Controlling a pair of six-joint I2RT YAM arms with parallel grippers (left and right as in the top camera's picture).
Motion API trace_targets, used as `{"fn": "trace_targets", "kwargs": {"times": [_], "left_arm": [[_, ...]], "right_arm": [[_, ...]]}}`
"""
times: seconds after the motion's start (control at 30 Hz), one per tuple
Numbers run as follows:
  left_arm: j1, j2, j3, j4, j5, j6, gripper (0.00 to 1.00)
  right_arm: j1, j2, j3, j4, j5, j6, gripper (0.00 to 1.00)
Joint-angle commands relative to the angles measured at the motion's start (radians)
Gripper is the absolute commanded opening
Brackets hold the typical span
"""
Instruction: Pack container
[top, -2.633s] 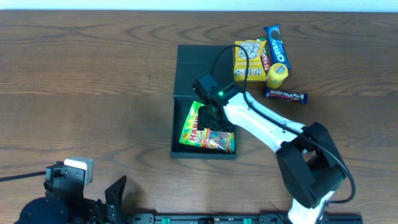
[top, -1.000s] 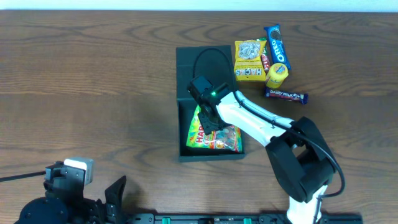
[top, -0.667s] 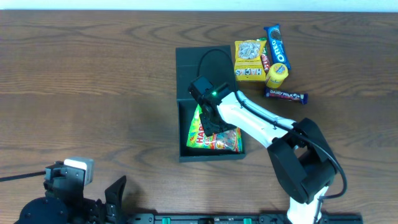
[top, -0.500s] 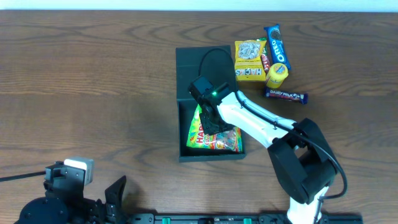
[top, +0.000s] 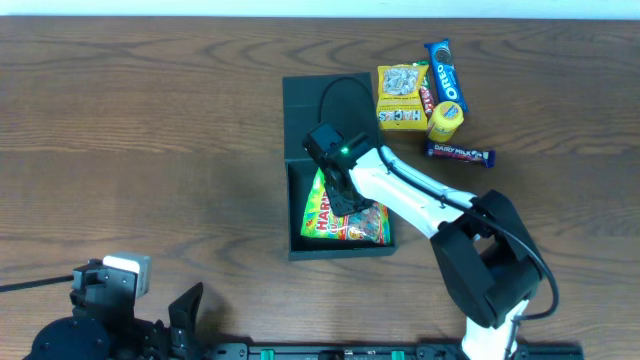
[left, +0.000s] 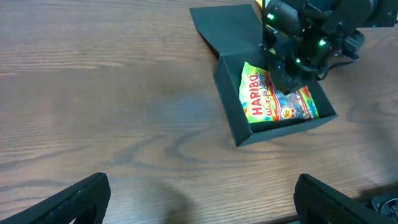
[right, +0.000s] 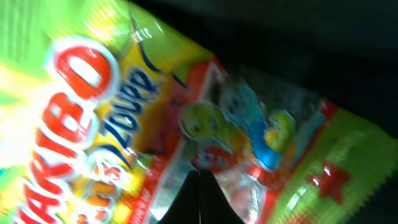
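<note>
The left end effector is seen low at the near left edge of the wooden tabletop, well apart from everything else; in the left wrist view its fingers are spread wide, with nothing held between them. Near the middle of the tabletop the container is found, a dark box with its flap lid laid open and flat on the far side. Inside it a bright green and yellow Haribo packet is lodged flat on the floor. The right end effector is lowered into the container onto the packet's far right part; its jaws are closed, and the right wrist view is filled by the packet's print. To the right of the lid, a yellow snack box, an Oreo packet, a small yellow tub and a Dairy Milk bar are grouped close together.
</note>
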Motion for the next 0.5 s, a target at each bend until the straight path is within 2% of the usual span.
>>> {"fn": "trace_targets", "kwargs": {"times": [0.0,0.07,0.2,0.3,0.47], "left_arm": [[0.002,-0.001,0.013,-0.001,-0.03,0.018,0.95],[0.002,-0.001,0.013,-0.001,-0.05,0.018,0.95],[0.002,-0.001,0.0,0.0,-0.101,0.018,0.95],[0.002,-0.001,-0.05,0.011,-0.116,0.018,0.95],[0.002,0.0,-0.128,0.087,-0.082,0.013,0.95]], "right_arm": [[0.006,-0.062,0.021,-0.043,0.038,0.02,0.23],[0.006,-0.093,0.031,-0.084,0.033,0.072,0.28],[0.007,-0.172,0.034,-0.097,-0.028,0.084,0.31],[0.007,-0.232,0.034,-0.069,-0.121,0.088,0.46],[0.046,-0.214,0.032,0.032,-0.202,0.087,0.46]]}}
